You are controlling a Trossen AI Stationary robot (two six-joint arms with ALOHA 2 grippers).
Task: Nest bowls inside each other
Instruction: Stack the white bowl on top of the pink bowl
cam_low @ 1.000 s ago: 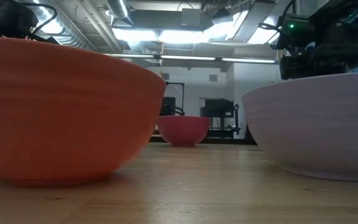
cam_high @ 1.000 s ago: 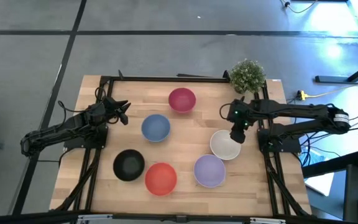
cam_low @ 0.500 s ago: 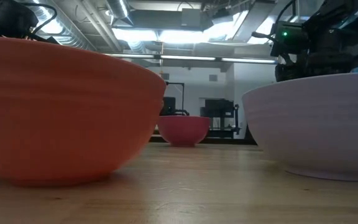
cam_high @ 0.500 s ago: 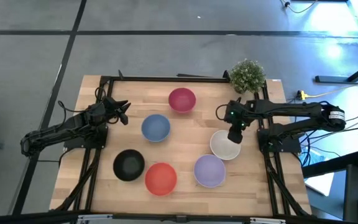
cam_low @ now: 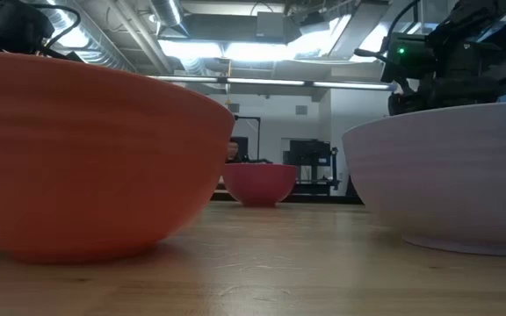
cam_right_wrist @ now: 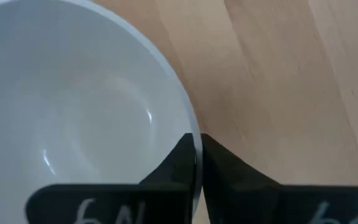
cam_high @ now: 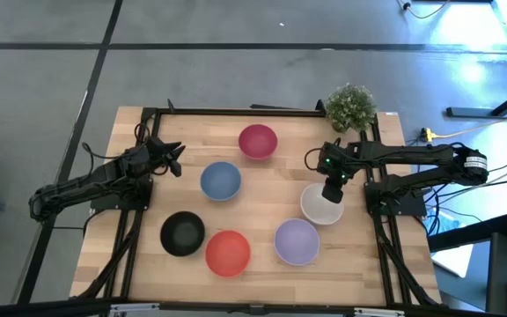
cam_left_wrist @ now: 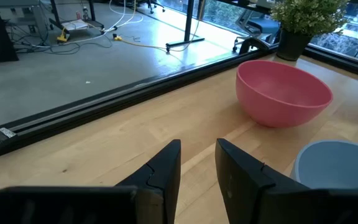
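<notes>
Risk sat on the right, where your right gripper (cam_high: 332, 194) was pinched on the rim of the white bowl (cam_high: 322, 207), one finger inside and one outside, as the right wrist view showed. With a hold on the edge alone, I judged the bowl could tip or slip free on lifting, and it lay just beside the lavender bowl (cam_high: 297, 241), so a low carry might knock that neighbour.

From the left: your left gripper (cam_high: 173, 156) waited at the table's left edge, its fingers slightly parted and grasping nothing. Near it, toward the front left, sat the black bowl (cam_high: 182, 233), then the blue bowl (cam_high: 221, 180) in the middle, the red-orange bowl (cam_high: 228, 252) at the near edge, and the crimson-pink bowl (cam_high: 258, 141) at the far side. The lavender and white bowls followed on the right.

All 6 bowls looked empty and stood apart; none was nested yet. The potted plant (cam_high: 351, 106) stood at the far right corner, close to the right arm's reach.
</notes>
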